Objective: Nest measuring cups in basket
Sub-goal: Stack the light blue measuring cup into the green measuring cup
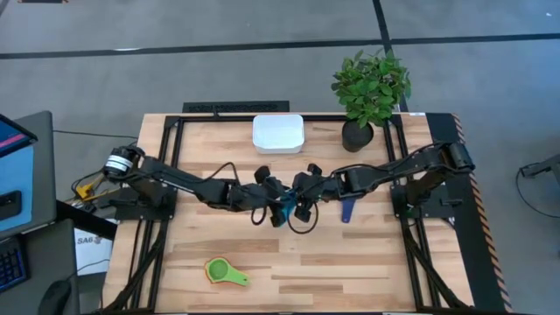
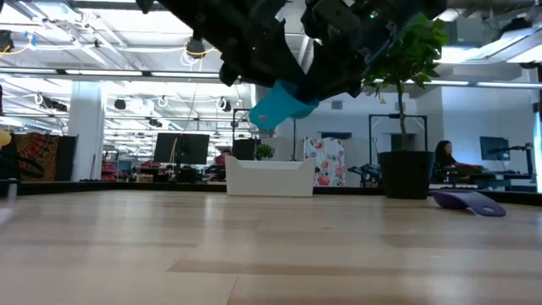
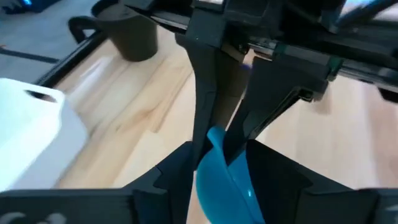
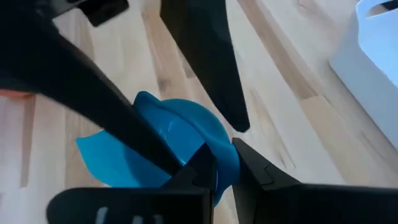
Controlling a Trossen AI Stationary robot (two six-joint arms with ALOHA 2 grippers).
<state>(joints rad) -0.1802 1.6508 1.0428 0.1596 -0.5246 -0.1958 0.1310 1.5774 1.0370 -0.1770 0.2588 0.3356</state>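
Light blue measuring cup [image 2: 282, 105] held mid-air over table centre, right gripper [image 4: 217, 167] clamped on its rim, left gripper [image 3: 221, 152] open around it. Cup mostly hidden by fingers. White basket [image 1: 278, 134] beyond; green cup [image 1: 225, 272] and dark blue cup [image 1: 347, 208] lie apart.

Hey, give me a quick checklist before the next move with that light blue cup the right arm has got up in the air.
1. Light blue cup off the table: ok.
2. Right gripper shut on the cup: ok.
3. Left gripper around the cup: ok; closed on it: not yet.
4. Basket clear of arms: ok.
5. Basket contents: none.
6. Green cup and dark blue cup out of the way: ok.
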